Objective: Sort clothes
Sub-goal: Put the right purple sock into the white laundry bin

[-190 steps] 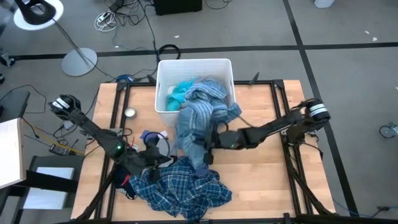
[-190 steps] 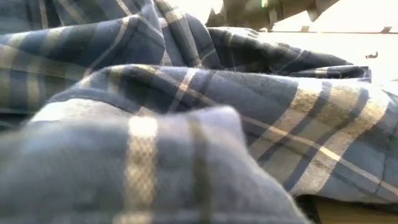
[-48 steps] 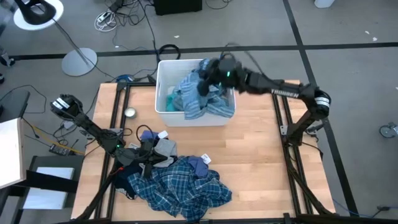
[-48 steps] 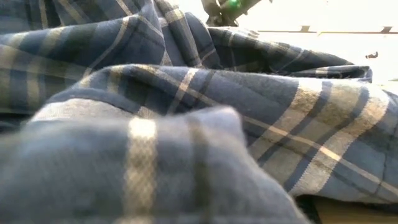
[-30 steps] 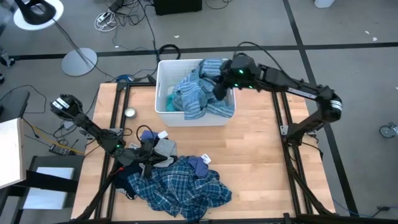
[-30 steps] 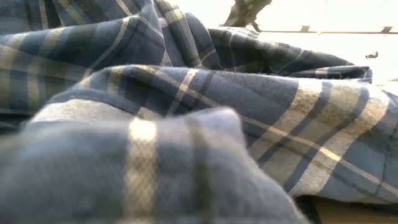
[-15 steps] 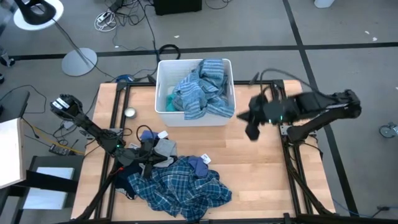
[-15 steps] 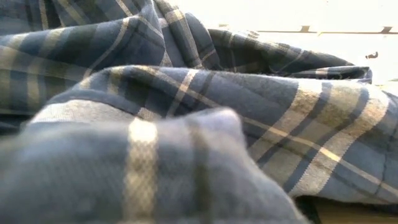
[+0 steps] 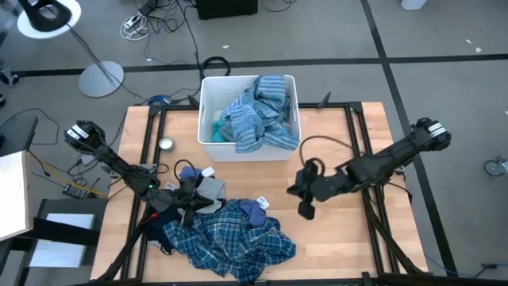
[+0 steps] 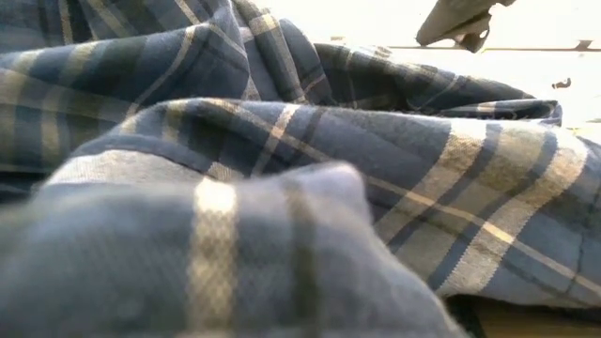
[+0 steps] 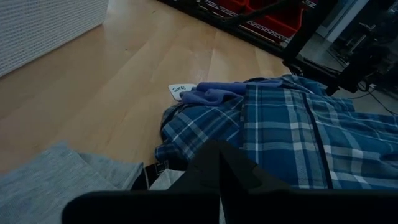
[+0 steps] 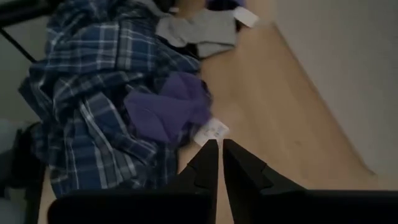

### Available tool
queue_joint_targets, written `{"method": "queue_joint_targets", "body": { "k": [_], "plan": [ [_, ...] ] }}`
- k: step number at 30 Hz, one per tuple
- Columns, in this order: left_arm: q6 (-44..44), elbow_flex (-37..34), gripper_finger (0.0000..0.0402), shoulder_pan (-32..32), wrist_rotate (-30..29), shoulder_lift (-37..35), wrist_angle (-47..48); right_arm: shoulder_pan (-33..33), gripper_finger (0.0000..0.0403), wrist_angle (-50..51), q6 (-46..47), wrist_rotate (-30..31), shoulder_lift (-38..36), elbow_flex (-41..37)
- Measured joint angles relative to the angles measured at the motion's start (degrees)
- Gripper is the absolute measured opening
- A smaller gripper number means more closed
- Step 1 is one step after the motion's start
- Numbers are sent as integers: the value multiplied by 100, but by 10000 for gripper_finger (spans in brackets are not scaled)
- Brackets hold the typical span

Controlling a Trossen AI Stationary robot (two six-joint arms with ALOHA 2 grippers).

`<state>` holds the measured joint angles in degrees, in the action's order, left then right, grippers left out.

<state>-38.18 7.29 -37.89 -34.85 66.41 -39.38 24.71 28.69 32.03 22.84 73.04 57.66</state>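
A blue-and-white plaid shirt (image 9: 238, 242) lies crumpled at the table's near left, and fills the low view (image 10: 282, 188). A purple garment (image 9: 252, 210) with a white tag lies on the shirt's far edge. A grey garment (image 9: 210, 189) lies next to it. The blue-grey striped garment (image 9: 254, 119) and a turquoise one (image 9: 216, 125) lie in the white bin (image 9: 208, 87). My left gripper (image 9: 193, 202) is shut, low beside the grey garment (image 11: 62, 174). My right gripper (image 9: 305, 208) is shut and empty, over bare wood just right of the purple garment (image 12: 168, 109). My left gripper's shut fingers (image 11: 219, 171) stand low at the edge of the grey garment and the plaid shirt (image 11: 298, 130). The fingers themselves hide their tips, so I cannot tell whether they touch the cloth.
A small round metal thing (image 9: 165, 144) lies on the table left of the bin. Small blue and white pieces (image 9: 194, 172) lie beyond the grey garment. Bare wood (image 9: 341, 230) shows at the table's right half. Black frame rails run along both table sides.
My right gripper has gone from the bin's right rim toward the table's near edge, then left toward the clothes pile, empty. The striped garment stays in the bin, draped over its contents.
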Motion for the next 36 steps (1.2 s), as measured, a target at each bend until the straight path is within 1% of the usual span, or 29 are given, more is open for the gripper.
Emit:
{"method": "queue_joint_targets", "body": {
  "k": [3,8,12,16,18,24,27,32,34,36],
  "plan": [
    [-50,-1,0,0,0,0,8,-10,43,-793,-141,-186,373,-95],
    [-113,0,0,0,14,0,54,-14,90,-2053,-687,-506,1093,-46],
    [-115,0,0,0,20,0,52,-36,127,-2282,-900,-630,1603,86],
    [-131,-1,0,0,22,0,50,-38,147,-2287,-994,-976,1987,236],
    [-131,0,0,0,22,0,52,-33,151,-2408,-1016,-1062,2165,261],
    [-131,-1,0,0,22,0,52,-42,150,-2909,-1126,-1066,2780,363],
    [-143,-1,0,0,22,0,50,-46,151,-3024,-1182,-1067,3055,473],
    [-404,-1,0,0,22,0,50,-76,149,-3048,-1369,-1013,3378,616],
    [-445,0,0,0,22,0,48,-111,139,-3000,-1377,-818,3451,618],
    [-454,0,0,0,22,0,31,-158,112,-2970,-1393,-769,3464,620]
  ]
}}
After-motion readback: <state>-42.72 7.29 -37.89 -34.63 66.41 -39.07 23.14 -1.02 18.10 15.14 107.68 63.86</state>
